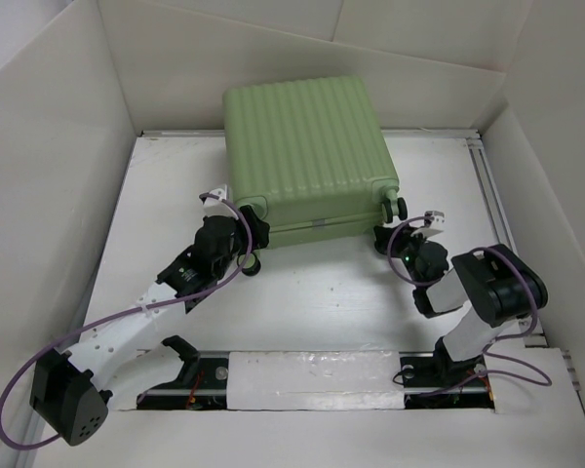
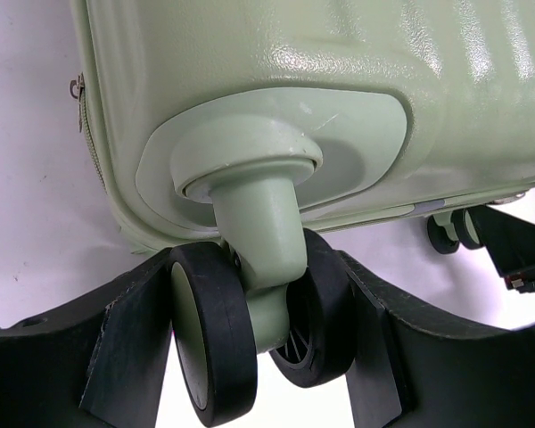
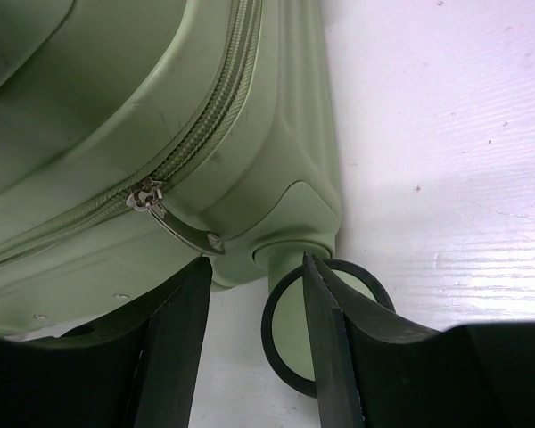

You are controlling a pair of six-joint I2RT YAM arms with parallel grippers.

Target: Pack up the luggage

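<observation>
The luggage [image 1: 307, 146] is a pale green ribbed suitcase lying closed at the back of the table, its wheels toward me. In the left wrist view my left gripper [image 2: 259, 308] is shut on the near-left double wheel [image 2: 209, 330] of the luggage [image 2: 339, 89], a black finger pressed against each tyre. From above, the left gripper [image 1: 253, 244] is at that corner. My right gripper [image 1: 388, 242] is at the near-right corner. In its wrist view the right gripper [image 3: 254, 290] stands open below the luggage [image 3: 116, 116]. That corner's wheel [image 3: 290, 330] lies partly behind the right finger [image 3: 339, 357].
A metal zipper pull [image 3: 152, 198] hangs on the closed zip near the right corner. White walls [image 1: 58, 146] enclose the table on three sides. A rail [image 1: 492, 185] runs along the right edge. Purple cables [image 1: 127, 317] trail from both arms.
</observation>
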